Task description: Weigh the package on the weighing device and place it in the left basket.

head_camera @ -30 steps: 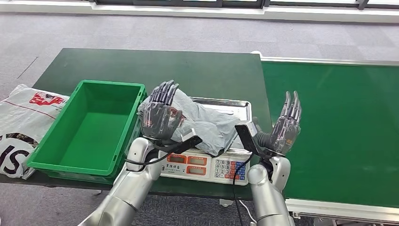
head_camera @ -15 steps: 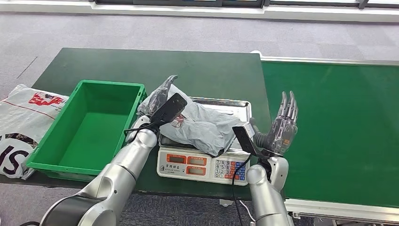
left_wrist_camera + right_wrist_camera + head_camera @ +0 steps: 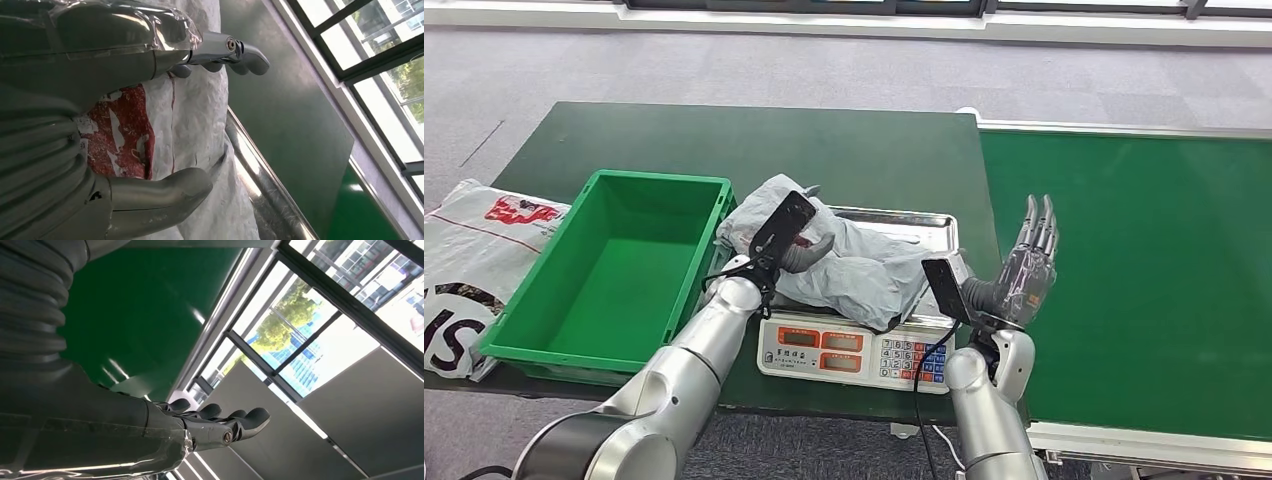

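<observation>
Package (image 3: 854, 265) lies on scale (image 3: 864, 345), left hand (image 3: 799, 250) closing around it, right hand (image 3: 1024, 275) spread and empty; green basket (image 3: 534, 330) not yet filled.

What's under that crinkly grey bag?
The grey plastic package lies on the scale's shiny steel pan. Most of the pan is covered by it. The left hand reaches around the package's near end; what's inside the package can't be seen.

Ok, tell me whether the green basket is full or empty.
Empty. In the head view the basket shows only its bare green floor; the package still lies on the scale.
</observation>
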Motion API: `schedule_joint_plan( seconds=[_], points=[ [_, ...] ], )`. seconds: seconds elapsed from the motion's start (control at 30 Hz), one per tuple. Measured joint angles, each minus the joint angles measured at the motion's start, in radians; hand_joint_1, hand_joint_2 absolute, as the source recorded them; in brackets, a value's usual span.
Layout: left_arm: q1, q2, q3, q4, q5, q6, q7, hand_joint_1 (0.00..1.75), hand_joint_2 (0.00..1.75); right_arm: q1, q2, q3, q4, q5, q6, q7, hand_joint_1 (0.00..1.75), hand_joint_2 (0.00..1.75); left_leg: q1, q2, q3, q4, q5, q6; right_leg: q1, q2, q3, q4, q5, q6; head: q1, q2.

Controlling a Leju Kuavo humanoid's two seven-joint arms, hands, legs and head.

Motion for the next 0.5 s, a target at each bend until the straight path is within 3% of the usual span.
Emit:
schedule_joint_plan(
  seconds=[0.33,0.5],
  points=[
    [0.041,-0.027,-0.004,0.036,-0.044,0.063,0.038,0.0,1.75,0.014,-0.004,0.039,-0.048,-0.008,0.0,0.066,0.0,1.75,0.0,0.0,0.0,0.0,0.0,0.0,0.0,0.0,0.0,0.0,0.0,0.0,0.0,0.0],
    [0.069,-0.029,-0.081,0.051,0.048,0.074,0.054,0.0,1.75,0.027,-0.01,0.063,-0.069,-0.011,0.0,0.079,0.0,1.75,0.0,0.0,0.0,0.0,0.0,0.0,0.0,0.0,0.0,0.0,0.0,0.0,0.0,0.0]
  ],
)
